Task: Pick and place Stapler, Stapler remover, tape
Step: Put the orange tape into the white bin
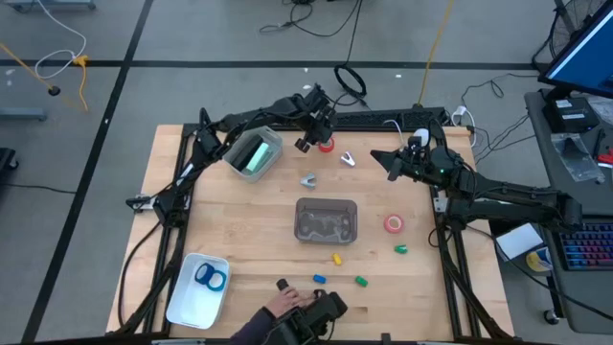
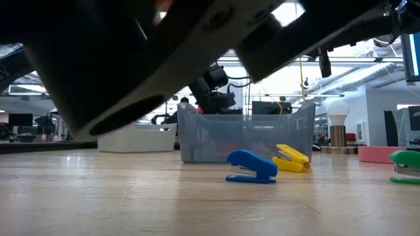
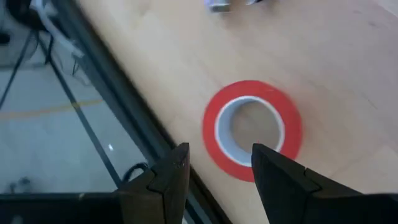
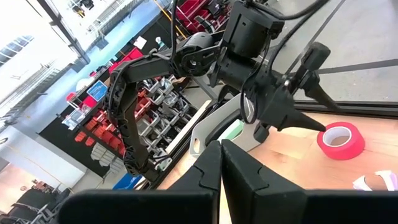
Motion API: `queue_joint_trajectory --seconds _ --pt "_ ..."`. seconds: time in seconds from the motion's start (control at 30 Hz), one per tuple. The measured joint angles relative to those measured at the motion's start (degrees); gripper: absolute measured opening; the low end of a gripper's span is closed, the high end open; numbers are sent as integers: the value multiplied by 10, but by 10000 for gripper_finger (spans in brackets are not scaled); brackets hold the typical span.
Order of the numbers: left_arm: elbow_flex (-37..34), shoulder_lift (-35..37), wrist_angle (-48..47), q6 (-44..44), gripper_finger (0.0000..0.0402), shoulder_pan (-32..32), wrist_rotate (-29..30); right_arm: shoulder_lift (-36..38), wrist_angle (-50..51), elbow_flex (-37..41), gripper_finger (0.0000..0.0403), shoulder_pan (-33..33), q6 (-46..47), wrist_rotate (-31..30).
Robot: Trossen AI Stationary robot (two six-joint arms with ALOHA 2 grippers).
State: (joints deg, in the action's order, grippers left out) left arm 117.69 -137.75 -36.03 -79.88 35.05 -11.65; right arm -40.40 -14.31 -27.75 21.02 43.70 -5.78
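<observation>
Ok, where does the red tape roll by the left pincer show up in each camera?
High view: red tape roll near the table's far edge, just beside the left pincer.
Low view: not visible.
Left wrist view: centre, just beyond the open fingers.
Right wrist view: right side, by the left pincer.
Shared landmark: the left pincer.

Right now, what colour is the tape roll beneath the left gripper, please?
Red tape roll, white inner core; the left wrist view shows it best.

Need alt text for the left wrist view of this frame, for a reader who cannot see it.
The left gripper, fingers open, hovers over a red tape roll lying flat on the wooden table, close to the table's edge. Floor and cables show beyond that edge, and a small metallic item sits partly out of frame.
</observation>
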Motion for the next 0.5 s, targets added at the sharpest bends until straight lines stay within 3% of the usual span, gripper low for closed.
queue_joint_trajectory --seconds 0.33,0.5 --pt "0 0 -79 -132 175 1 5 0 0 0 4 0 2 0" --pt "0 0 -58 -149 175 3 -3 0 0 0 4 0 0 -1"
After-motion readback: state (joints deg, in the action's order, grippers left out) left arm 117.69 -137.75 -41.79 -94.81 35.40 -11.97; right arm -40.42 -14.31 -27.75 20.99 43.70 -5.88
